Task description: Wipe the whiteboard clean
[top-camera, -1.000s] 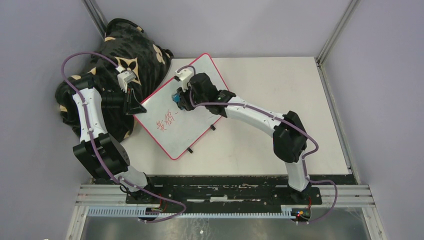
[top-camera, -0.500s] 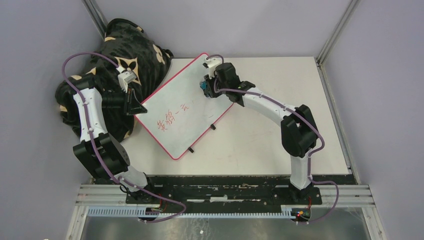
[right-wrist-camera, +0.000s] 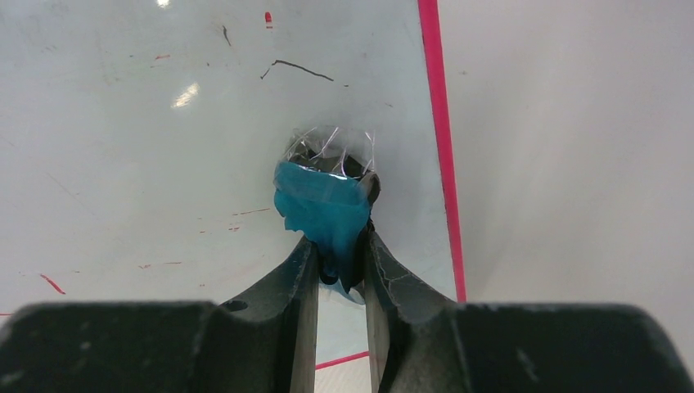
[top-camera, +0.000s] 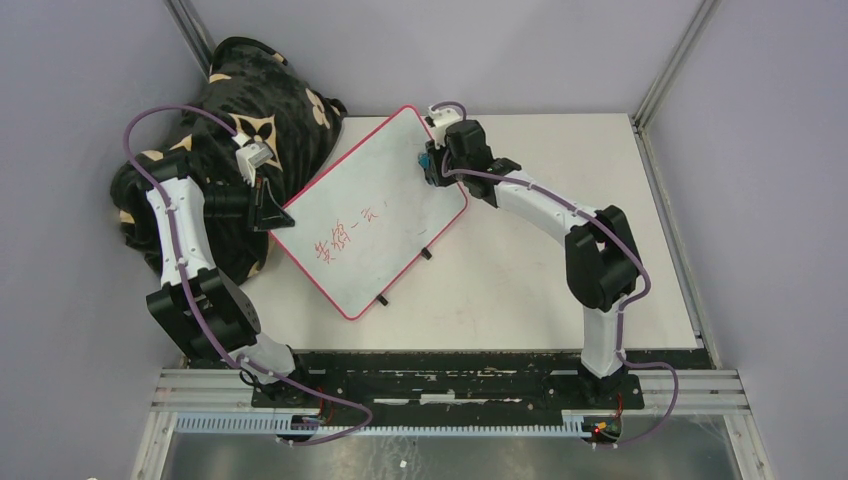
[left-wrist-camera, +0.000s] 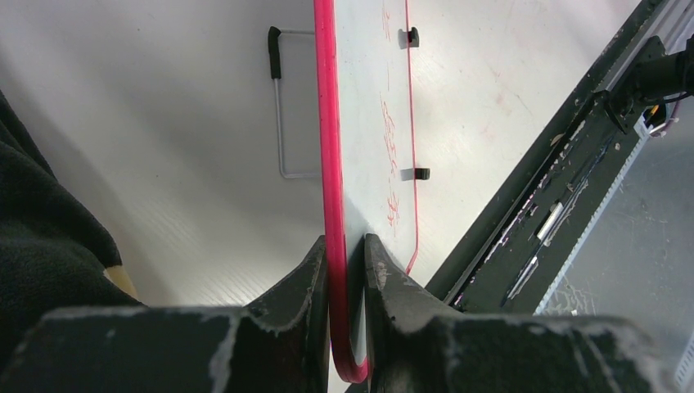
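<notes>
The whiteboard [top-camera: 372, 210], white with a red-pink rim, lies tilted on the table, with red handwriting [top-camera: 342, 236] near its left middle. My left gripper [top-camera: 270, 211] is shut on the board's left corner; the left wrist view shows the rim [left-wrist-camera: 331, 164] clamped between the fingers. My right gripper [top-camera: 432, 165] is shut on the blue-and-black eraser [right-wrist-camera: 323, 209], pressed on the board near its far right edge. The right wrist view shows the board [right-wrist-camera: 123, 164] with faint red smears and a black stroke.
A black bag with tan flower prints [top-camera: 250, 100] lies at the back left, under my left arm. Two black feet [top-camera: 425, 255] stick out from the board's near edge. Grey walls and metal posts enclose the table [top-camera: 560, 180].
My right gripper has swept the eraser from the board's middle towards its far right edge. The left gripper and the board have stayed put.
</notes>
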### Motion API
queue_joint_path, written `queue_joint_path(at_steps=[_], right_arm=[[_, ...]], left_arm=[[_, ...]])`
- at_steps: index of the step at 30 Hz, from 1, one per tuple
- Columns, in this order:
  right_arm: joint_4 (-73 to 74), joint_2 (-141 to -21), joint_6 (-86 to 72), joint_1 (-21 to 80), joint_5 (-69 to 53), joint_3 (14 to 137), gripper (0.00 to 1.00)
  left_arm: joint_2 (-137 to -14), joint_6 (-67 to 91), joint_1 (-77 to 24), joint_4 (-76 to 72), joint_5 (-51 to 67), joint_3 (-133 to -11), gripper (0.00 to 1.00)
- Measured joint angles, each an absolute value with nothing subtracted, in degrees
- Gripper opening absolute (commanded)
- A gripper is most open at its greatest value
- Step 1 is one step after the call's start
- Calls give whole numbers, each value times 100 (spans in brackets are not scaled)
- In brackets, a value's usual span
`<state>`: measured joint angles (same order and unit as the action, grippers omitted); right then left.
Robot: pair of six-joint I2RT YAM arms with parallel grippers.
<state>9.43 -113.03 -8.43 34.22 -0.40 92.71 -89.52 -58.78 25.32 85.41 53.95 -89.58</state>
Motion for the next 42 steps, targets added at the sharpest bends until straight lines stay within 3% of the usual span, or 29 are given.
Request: queue_joint_path(at_steps=[9, 18, 28, 42], right_arm=[[727, -11292, -873, 3885, 211, 9146, 1], [755, -11275, -943, 5087, 263, 9258, 1], [692, -11321, -1184, 6438, -458, 9439, 1], [836, -11321, -845, 5717, 386, 9430, 1]], left_arm=[[-8919, -5878, 2539, 8567, 5382, -8914, 3], [-8908, -5878, 2585, 8584, 5238, -8899, 3], [-8890, -5878, 2587, 8606, 5264, -8897, 3], [-8888, -5878, 2587, 8604, 5264, -8897, 3]])
